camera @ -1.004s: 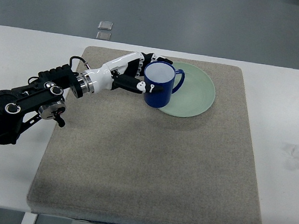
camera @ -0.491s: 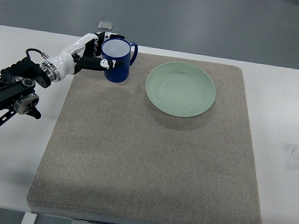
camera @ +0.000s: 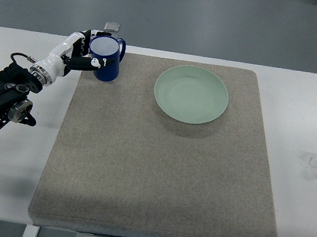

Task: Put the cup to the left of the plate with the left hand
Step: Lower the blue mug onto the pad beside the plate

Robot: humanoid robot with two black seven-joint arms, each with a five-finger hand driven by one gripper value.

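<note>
Gripping the blue cup point(camera: 105, 58), the left hand point(camera: 81, 53) has fingers clamped around it, well left of the plate point(camera: 191, 94), over the mat's point(camera: 158, 170) corner.

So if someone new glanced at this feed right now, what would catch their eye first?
Most likely the blue mug, gripped by the left hand at the far left corner of the grey mat. Next, the pale green plate, empty, lying on the far half of the mat, well clear to the mug's right. The black and white arm reaches in from the left across the white table.
</note>
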